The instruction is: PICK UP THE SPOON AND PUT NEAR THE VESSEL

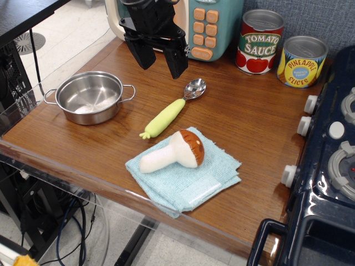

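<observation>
The spoon (170, 112) lies on the wooden table, its shiny metal bowl pointing to the back right and its lime-green handle to the front left. The vessel, a small steel pot (90, 97) with two handles, stands to the left of it. My black gripper (161, 60) hangs open above the table, behind and a little left of the spoon's bowl, holding nothing.
A white mushroom with a brown cap (174, 152) lies on a light-blue cloth (188, 177) in front of the spoon. A tomato sauce can (259, 41) and a pineapple can (301, 61) stand at the back right. A toy stove (327, 166) fills the right side. A teal toy appliance (213, 25) is behind.
</observation>
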Robot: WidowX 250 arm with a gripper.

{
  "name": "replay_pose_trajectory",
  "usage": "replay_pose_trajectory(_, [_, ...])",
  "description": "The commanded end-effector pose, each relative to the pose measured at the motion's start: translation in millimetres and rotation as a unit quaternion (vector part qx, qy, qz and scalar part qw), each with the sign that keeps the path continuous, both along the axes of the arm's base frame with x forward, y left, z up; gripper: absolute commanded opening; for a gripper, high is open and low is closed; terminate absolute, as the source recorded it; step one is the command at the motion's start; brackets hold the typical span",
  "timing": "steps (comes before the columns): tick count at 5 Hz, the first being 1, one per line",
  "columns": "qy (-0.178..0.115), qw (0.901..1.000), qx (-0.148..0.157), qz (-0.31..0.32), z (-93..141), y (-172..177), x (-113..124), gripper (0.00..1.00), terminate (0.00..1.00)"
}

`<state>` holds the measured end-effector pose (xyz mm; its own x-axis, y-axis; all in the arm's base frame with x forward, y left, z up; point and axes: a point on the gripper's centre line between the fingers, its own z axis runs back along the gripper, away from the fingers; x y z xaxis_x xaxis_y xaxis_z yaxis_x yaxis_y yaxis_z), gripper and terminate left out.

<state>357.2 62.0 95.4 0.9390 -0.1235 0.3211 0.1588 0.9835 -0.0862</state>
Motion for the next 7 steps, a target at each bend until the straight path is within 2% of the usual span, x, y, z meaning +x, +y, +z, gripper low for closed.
replay_pose_trajectory(1, [0.000,1.0000,0.000,0.000,0.0,0.0,0.0,1.00,0.00])
replay_pose_trajectory(2, [0.038,0.9990,0.010,-0.021,-27.8,-8.1,-6.5,1.00,0.00])
replay_pose_trajectory(3, [0.048,0.9984,0.017,-0.026,-46.3,-13.0,-9.8,1.00,0.00])
replay_pose_trajectory(4, [0.073,0.9959,0.046,-0.028,-65.7,-17.8,-8.7,1.00,0.00])
replay_pose_trajectory(5, [0.068,0.9950,0.073,-0.003,-71.9,-14.0,-8.0,1.00,0.00])
replay_pose_trajectory(6, [0.067,0.9950,0.074,0.008,-74.0,-11.0,-6.3,0.00,0.00])
replay_pose_trajectory(7, [0.065,0.9949,0.076,0.011,-71.4,-10.3,-7.9,0.00,0.00])
